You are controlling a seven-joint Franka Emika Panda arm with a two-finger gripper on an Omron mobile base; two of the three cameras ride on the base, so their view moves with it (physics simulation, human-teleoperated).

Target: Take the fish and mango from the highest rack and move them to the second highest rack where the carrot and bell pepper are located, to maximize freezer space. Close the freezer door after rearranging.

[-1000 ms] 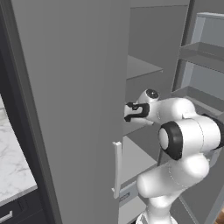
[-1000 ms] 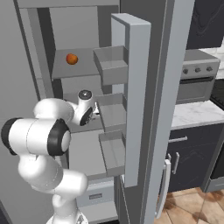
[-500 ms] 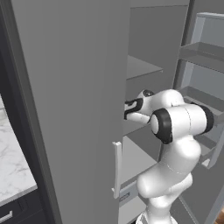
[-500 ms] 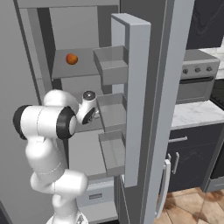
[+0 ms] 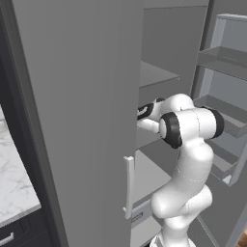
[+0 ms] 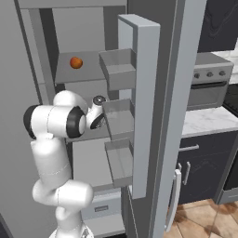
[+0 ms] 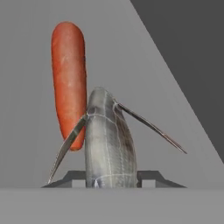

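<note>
My gripper (image 7: 111,179) is shut on the fish (image 7: 107,140), a silvery grey fish with thin fins spread to both sides. Just beyond it an orange carrot (image 7: 69,96) lies on the second highest rack (image 7: 131,57). From the right base my hand (image 6: 96,114) reaches into the freezer below the highest rack (image 6: 90,74), where the round orange mango (image 6: 76,62) sits. From the left base my hand (image 5: 146,111) is partly behind a closed door. The bell pepper is out of view. The freezer door (image 6: 145,102) stands open.
Lipped grey bins (image 6: 118,69) line the open door's inner face close to my hand. A tall closed grey door (image 5: 72,106) with a pale handle (image 5: 129,185) stands to the left. A stove (image 6: 209,83) and counter (image 6: 204,121) lie to the right.
My elbow has swung up and round while the hand has pushed a little deeper into the freezer at the same height. The grip on the fish is unchanged.
</note>
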